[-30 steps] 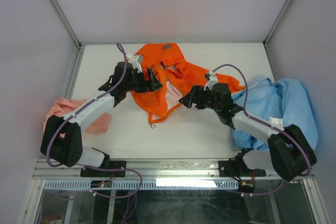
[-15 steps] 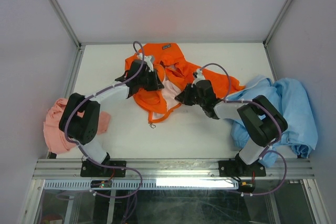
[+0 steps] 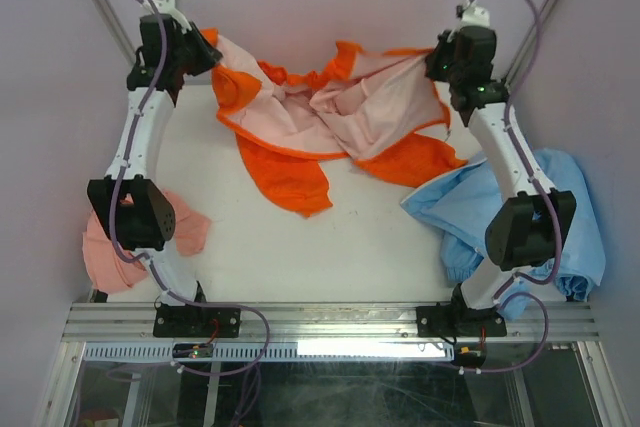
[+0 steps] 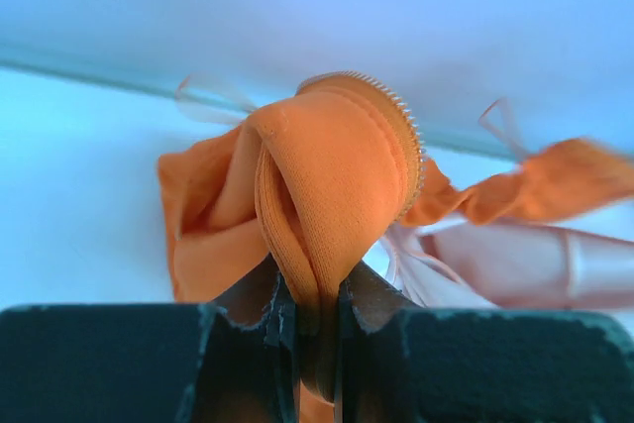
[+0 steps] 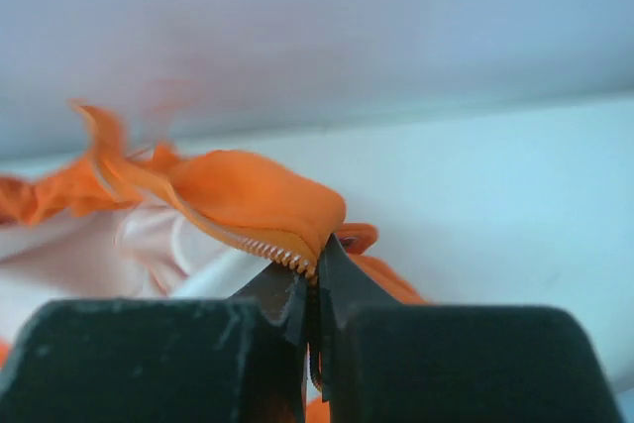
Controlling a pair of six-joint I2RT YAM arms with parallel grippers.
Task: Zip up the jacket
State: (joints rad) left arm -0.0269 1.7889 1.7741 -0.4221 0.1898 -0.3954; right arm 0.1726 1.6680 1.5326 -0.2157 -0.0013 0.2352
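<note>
The orange jacket (image 3: 300, 172) hangs spread between both raised arms at the back of the table, its pale pink lining (image 3: 360, 107) facing the camera and its lower folds draped on the table. My left gripper (image 3: 200, 47) is high at the back left, shut on a thick fold of the jacket (image 4: 332, 185) with zipper teeth (image 4: 411, 136) along its edge. High at the back right, my right gripper (image 3: 437, 65) is shut on a thin jacket edge (image 5: 258, 195), its zipper teeth (image 5: 282, 255) running into the jaws. The jacket is unzipped.
A light blue garment (image 3: 540, 207) lies bunched at the right, around the right arm's base. A salmon-pink cloth (image 3: 150, 237) lies at the left edge, partly behind the left arm. Metal frame posts (image 3: 100, 7) rise at the back corners.
Both grippers shut on the jacket's front edges, then rose and moved apart to the back corners. The jacket went from a heap on the table to hanging spread out.
</note>
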